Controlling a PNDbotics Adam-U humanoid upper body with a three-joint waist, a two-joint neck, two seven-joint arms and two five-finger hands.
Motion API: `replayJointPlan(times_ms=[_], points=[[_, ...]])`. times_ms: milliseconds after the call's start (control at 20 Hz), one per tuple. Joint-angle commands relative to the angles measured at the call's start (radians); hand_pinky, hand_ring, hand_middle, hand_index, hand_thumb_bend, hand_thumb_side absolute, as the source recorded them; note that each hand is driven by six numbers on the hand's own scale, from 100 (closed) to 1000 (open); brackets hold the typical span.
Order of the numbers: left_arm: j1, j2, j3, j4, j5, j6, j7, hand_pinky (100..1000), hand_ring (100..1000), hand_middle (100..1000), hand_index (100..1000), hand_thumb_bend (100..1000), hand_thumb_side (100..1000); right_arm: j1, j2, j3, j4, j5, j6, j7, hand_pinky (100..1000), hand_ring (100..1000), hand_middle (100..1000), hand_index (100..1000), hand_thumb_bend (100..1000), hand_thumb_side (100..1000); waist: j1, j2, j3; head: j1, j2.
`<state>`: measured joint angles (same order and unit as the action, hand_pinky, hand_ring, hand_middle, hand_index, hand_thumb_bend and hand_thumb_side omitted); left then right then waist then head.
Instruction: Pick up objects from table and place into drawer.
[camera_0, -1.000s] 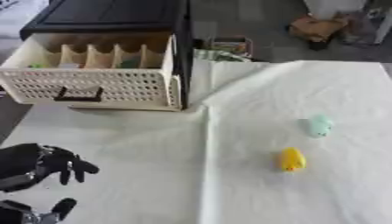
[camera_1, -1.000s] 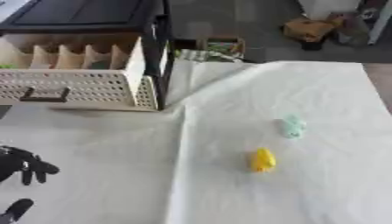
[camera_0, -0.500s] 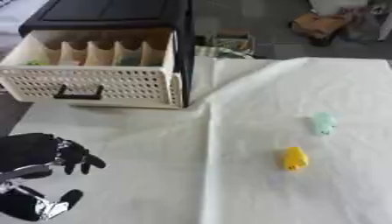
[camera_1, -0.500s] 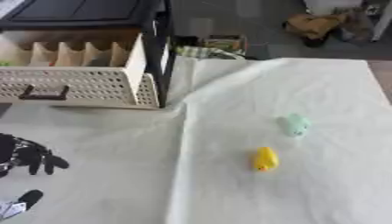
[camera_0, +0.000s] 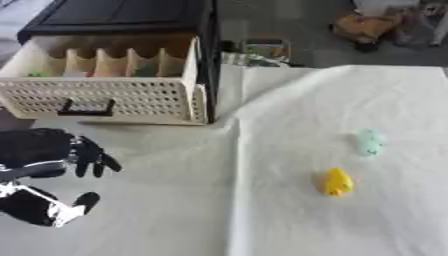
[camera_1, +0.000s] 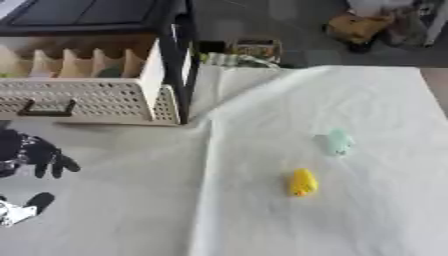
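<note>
- The left hand shows at the left edge, above the white cloth, with its dark fingers bent downward and holding nothing.
- The drawer stands pulled out from the black cabinet; inside are several upright dividers.
- A yellow object lies on the cloth, and a pale green object lies near it, farther from the camera.

You're looking down at a table covered in a creased white cloth, its folds running from the far edge toward you. Beyond the table's far edge lies a dark grey floor. On it, at the upper right, sits a brown bundle, blurred; near the table edge stands a small boxy item. The light is even and soft.
</note>
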<state>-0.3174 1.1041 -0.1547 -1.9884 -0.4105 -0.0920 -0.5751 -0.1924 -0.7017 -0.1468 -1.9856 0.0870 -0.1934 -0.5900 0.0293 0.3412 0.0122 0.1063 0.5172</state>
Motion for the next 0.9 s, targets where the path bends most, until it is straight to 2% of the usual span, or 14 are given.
replayJointPlan(times_ms=[50,500,900], points=[[-0.017,0.033,0.028,-0.012,-0.002,0.038,0.012,274,549,579,851,105,408,-0.002,-0.012,-0.011,-0.014,0.001,-0.001,0.005,574,611,322,727,339,850,0.002,-0.013,-0.002,0.006,-0.015],[-0.050,0.023,0.035,-0.012,-0.027,0.139,0.033,273,556,581,845,105,408,0.000,0.004,-0.014,-0.014,-0.011,0.003,0.002,574,608,322,722,330,832,0.007,-0.007,-0.013,0.016,-0.029],[-0.096,0.009,0.030,-0.012,-0.024,0.197,0.035,265,551,579,856,105,408,-0.004,0.015,-0.015,-0.014,-0.014,0.006,-0.001,575,606,320,718,331,824,0.012,0.002,-0.022,0.020,-0.037]])
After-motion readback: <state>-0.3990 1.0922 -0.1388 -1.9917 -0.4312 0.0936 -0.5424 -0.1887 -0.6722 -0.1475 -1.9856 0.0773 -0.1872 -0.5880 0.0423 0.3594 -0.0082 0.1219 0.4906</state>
